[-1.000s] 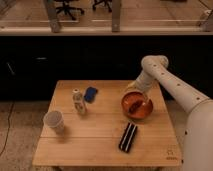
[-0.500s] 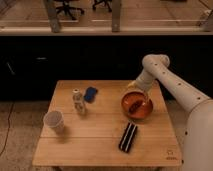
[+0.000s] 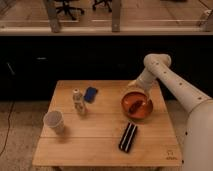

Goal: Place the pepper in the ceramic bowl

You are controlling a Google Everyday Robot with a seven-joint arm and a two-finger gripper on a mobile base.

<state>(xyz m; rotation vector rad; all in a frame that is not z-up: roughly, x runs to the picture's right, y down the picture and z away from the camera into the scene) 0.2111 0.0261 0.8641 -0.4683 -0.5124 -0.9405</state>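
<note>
Pouch (image 3: pixel 128 136), dark and striped, lies nearest on the table (image 3: pixel 100 145); cup (image 3: pixel 53 121) at left. Farther back, a reddish pepper (image 3: pixel 135 105) lies inside the orange bowl (image 3: pixel 137 103). Bottle (image 3: pixel 78 100) and blue pad (image 3: pixel 90 94) stand beyond. Gripper (image 3: pixel 134 85) sits at the bowl's far rim.

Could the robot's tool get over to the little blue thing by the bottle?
Probably yes. The tool hangs at the far rim of the ceramic bowl, and the blue object lies flat to its left. Bare table lies between them; the small bottle stands just beside it, slightly nearer.
</note>
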